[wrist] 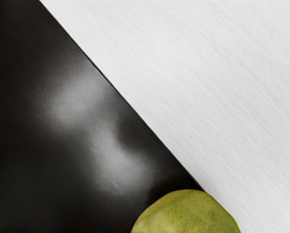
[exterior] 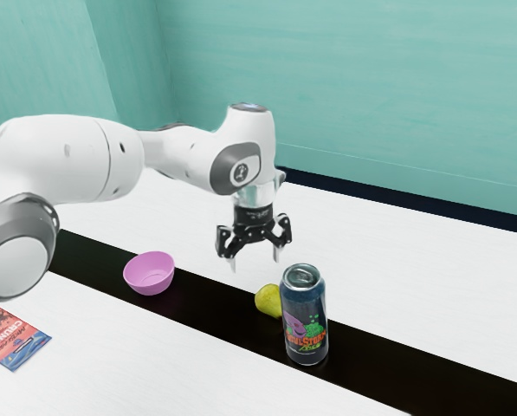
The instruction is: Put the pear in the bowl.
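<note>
The arm-side camera looks across, the hand camera closely down, sharing the pear (wrist: pixel 186 213).

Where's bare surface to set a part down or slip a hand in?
Free: black strip between bowl and pear; same strip past the can, toward the exterior view's right; white surface between strip and teal wall; near white surface between packet and can.
Crowded: pear beside can, open gripper hovering above.
</note>
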Motion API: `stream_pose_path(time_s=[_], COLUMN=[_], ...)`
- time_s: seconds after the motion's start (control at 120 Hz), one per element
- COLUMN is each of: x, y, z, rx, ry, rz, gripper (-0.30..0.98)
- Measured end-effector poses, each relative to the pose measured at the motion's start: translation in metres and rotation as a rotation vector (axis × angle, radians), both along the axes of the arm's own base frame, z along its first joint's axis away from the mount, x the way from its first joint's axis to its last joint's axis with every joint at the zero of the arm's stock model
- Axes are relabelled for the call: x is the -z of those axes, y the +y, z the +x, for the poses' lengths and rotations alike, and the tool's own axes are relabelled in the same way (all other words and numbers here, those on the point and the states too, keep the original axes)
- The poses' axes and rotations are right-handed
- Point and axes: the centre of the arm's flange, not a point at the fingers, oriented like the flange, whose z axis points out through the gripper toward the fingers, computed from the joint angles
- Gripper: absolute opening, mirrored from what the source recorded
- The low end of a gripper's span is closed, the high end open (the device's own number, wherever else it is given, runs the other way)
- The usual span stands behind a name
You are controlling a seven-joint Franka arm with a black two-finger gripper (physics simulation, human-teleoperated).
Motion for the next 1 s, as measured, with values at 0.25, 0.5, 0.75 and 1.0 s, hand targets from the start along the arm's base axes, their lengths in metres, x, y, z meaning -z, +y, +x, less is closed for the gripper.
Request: stream_pose_path(time_s=[0.25,0.5,0.75,1.0], x=[0.030,0.033,0.039,0.057], y=[-0.007,-0.026,-0.036,-0.034], z=[-0.022,-0.021,-0.020,-0.019], rx=[-0.209,-0.319,-0.321,-0.319], ry=[0.002,-0.057,-0.104,-0.110], rz=[0.011,0.009,0.002,0.006], gripper=[0.69,0.69,0.69,0.69])
